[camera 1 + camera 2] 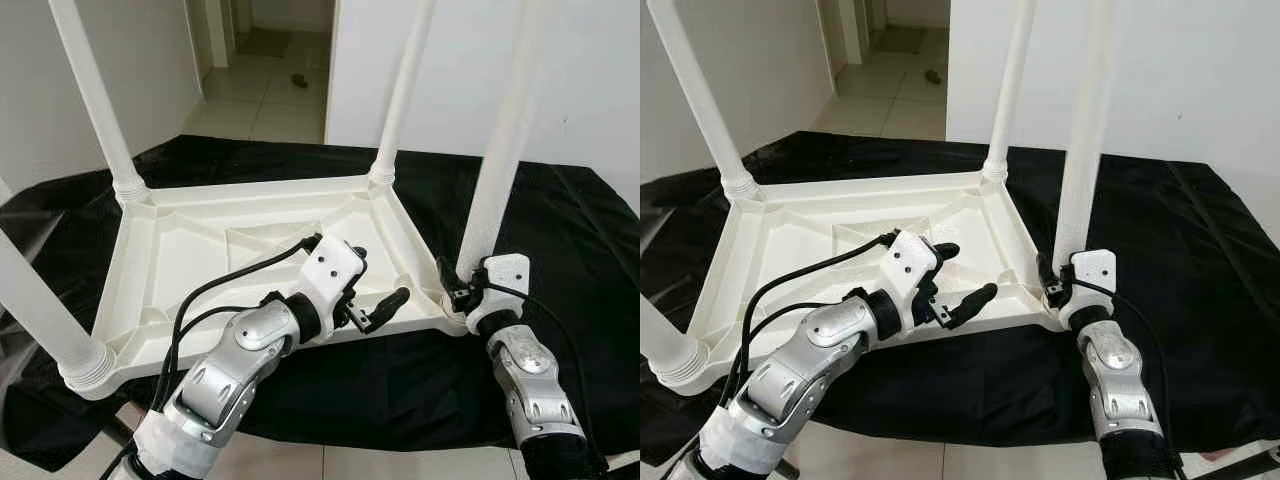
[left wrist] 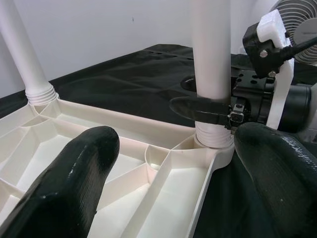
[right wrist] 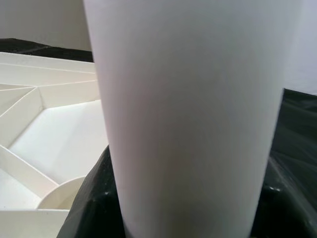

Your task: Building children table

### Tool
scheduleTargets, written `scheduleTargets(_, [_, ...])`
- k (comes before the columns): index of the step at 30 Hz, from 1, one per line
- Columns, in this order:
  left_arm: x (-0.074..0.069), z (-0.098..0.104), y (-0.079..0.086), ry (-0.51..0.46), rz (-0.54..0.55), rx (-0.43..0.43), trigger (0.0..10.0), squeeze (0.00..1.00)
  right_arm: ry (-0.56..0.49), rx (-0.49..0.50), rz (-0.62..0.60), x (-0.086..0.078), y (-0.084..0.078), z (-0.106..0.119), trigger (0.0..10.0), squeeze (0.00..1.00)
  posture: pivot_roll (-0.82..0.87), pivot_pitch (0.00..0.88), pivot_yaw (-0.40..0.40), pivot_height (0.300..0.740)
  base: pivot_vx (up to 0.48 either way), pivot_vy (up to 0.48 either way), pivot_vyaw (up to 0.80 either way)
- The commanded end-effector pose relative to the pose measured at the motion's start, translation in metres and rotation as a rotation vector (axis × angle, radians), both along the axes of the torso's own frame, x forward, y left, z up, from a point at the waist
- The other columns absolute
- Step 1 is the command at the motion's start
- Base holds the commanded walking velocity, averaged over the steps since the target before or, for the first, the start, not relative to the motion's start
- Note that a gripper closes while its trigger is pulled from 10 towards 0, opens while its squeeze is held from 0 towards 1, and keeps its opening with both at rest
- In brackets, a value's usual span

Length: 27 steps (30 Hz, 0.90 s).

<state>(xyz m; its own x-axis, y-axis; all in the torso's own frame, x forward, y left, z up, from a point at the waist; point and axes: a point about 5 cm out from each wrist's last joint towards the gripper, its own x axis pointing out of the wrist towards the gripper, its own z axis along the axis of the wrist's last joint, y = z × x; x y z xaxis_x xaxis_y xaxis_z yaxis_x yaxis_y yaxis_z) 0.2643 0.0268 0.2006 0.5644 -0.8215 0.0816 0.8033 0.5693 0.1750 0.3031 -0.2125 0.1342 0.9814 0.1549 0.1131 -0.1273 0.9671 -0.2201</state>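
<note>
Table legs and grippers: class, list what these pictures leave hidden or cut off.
1. Tops of all four legs: cut off by the frame edges, like the far left leg.
2. Joint of the near right leg with the tabletop: covered by the right gripper in the head views only.
3. Right gripper's fingers, right wrist view: that leg blocks them.
4. Left gripper: open, holding nothing.

I see a smooth, matt white plastic tabletop (image 1: 250, 240) with like legs (image 1: 497, 170), on wrinkled black cloth (image 1: 560, 230); my tool fingers (image 2: 74, 183) look rubbery, finely textured.
</note>
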Motion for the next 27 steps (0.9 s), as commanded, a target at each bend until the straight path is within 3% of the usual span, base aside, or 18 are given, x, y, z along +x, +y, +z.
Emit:
scheduleTargets(1, [-0.004, 0.000, 0.000, 0.007, -0.042, 0.006, 10.0, 0.00, 0.175, 0.023, -0.019, -0.014, 0.000, -0.044, 10.0, 0.00, 0.07, 0.075, 0.029, 0.740, 0.000, 0.000, 0.00])
scheduleTargets(4, [-0.004, 0.001, 0.001, 0.007, -0.042, 0.006, 10.0, 0.00, 0.161, 0.024, -0.022, -0.015, 0.000, -0.044, 10.0, 0.00, 0.07, 0.075, 0.029, 0.740, 0.000, 0.000, 0.00])
scheduleTargets(6, [-0.003, 0.001, 0.001, 0.007, -0.042, 0.007, 10.0, 0.00, 0.076, 0.087, -0.020, -0.020, 0.000, -0.038, 10.0, 0.00, 0.07, 0.075, 0.038, 0.740, 0.000, 0.000, 0.00])
scheduleTargets(9, [-0.003, 0.002, 0.002, 0.006, -0.043, 0.009, 10.0, 0.00, 0.033, 0.113, -0.023, -0.023, 0.000, -0.036, 10.0, 0.00, 0.07, 0.075, 0.045, 0.740, 0.000, 0.000, 0.00])
scheduleTargets(27, [0.000, 0.007, 0.006, -0.005, -0.054, 0.029, 10.0, 0.00, 0.040, 0.282, -0.160, -0.031, -0.007, -0.055, 10.0, 0.00, 0.09, 0.071, 0.087, 0.740, 0.000, 0.000, 0.00])
